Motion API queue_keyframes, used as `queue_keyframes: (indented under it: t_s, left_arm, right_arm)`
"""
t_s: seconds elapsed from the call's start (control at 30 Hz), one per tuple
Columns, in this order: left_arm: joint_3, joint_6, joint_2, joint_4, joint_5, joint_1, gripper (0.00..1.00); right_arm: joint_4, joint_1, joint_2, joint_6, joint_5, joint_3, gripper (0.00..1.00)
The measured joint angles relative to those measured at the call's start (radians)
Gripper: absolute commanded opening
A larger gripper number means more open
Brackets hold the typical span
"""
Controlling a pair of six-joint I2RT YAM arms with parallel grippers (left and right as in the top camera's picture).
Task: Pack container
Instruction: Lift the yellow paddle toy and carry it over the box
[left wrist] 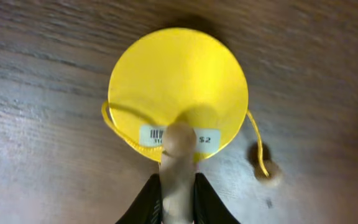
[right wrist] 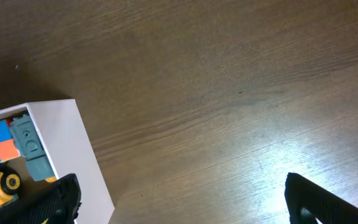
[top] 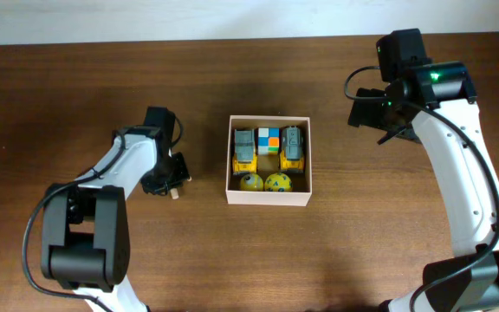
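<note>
**Left arm.** In the left wrist view the left gripper (left wrist: 178, 194) has its jaws closed on the wooden handle (left wrist: 178, 152) of a yellow disc toy (left wrist: 179, 81). The disc lies face-on beyond the fingertips. A barcode label (left wrist: 207, 139) sits near its lower edge. A yellow cord (left wrist: 118, 127) runs along its rim, and a wooden bead (left wrist: 269, 173) on that cord rests on the table (left wrist: 36, 124) just beside the disc. The disc is still low, at or just above the table.

**Container.** In the overhead view the container (top: 267, 198) stands at the table centre, to the right of the left gripper and apart from it. It holds:
- two yellow toy trucks (top: 244, 152), one on the left and one on the right
- a multicoloured cube (top: 268, 140) between the trucks
- two yellow balls (top: 251, 182) along the front wall

**Right arm.** The right gripper (top: 379, 117) hangs at the far right of the table, well apart from the container. Its jaws are spread wide and carry nothing. The right wrist view shows mostly bare table between them, with part of the container at the lower left.

**Progress.** Judged from the layout, packing is nearly complete. Five items are inside and the disc toy is the only loose item in view. What is left is to carry it over the left wall and release it. Free floor space inside looks scarce, so the disc will likely rest on top of the other toys.
</note>
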Motion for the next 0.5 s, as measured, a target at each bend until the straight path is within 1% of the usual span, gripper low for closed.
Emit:
queue_keyframes:
  t_s: [0.27, 0.5]
  left_arm:
    - [0.227, 0.138, 0.002, -0.161, 0.015, -0.066, 0.06]
    - [0.377, 0.281, 0.002, -0.253, 0.019, -0.167, 0.06]
  right_arm:
    - [0.0, 0.0, 0.0, 0.0, 0.0, 0.0, 0.99]
    - [0.0, 0.0, 0.0, 0.0, 0.0, 0.0, 0.99]
